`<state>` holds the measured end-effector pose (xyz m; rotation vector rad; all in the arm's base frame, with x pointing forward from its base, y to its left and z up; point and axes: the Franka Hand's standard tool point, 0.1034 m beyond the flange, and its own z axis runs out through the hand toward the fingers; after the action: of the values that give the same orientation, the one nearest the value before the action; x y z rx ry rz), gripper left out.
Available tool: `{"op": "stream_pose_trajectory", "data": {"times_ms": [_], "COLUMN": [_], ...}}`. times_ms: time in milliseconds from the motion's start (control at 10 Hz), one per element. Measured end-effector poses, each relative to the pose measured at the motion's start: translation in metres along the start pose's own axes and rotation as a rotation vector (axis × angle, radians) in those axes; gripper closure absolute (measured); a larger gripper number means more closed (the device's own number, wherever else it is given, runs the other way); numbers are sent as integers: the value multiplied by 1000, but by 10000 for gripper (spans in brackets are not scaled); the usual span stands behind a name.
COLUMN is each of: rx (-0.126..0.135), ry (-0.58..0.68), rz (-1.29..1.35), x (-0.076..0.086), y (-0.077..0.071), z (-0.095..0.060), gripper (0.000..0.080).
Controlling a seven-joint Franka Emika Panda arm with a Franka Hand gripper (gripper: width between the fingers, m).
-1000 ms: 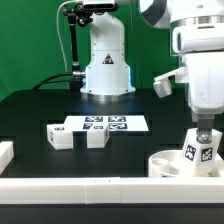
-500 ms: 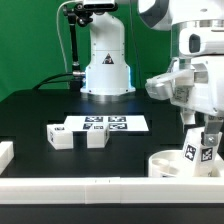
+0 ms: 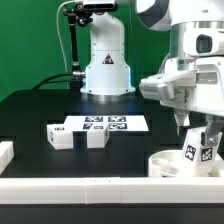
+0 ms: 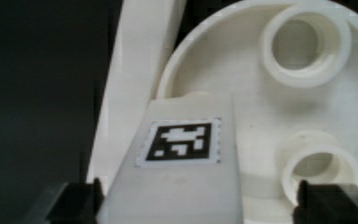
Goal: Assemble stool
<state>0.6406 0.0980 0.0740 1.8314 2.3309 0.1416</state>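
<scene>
On the exterior view's left, one loose leg (image 3: 58,137) lies on the black table (image 3: 30,115). A second loose leg (image 3: 97,138) lies just to its right, at the near edge of the marker board (image 3: 108,124). Both are well apart from the arm.

The work is at the near right. There the round seat (image 3: 168,164) rests just behind the white border rail (image 3: 100,185), socket holes facing up. An upright leg (image 3: 199,152) stands in one of those sockets, its long axis close to vertical and its tags facing the camera.

The gripper (image 3: 201,138) hangs straight above that leg, pointing down the same axis, with a finger on either side of its top. In the wrist view the tagged face of the leg (image 4: 179,140) runs up between the two dark fingertips (image 4: 66,206). There is a visible gap on at least one side, so the gripper (image 4: 197,205) reads as released — straddling the leg, not clamping it.

The leg sits directly below the claw and in line with it. The next grasp therefore looks like a plain closing or a short descent, not a sideways reach. Whether the leg is fully seated cannot be told.
</scene>
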Motion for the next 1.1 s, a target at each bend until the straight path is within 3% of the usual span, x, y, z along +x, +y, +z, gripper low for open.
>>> {"op": "stream_pose_trajectory", "data": {"times_ms": [100, 200, 700, 1100], "rx": [0, -2, -2, -4], "ry": [0, 0, 0, 0], "rz": [0, 1, 44, 340], "x": [0, 0, -1, -2], "y": [0, 1, 1, 2], "z": [0, -1, -1, -2], "gripper": [313, 452, 452, 452]}}
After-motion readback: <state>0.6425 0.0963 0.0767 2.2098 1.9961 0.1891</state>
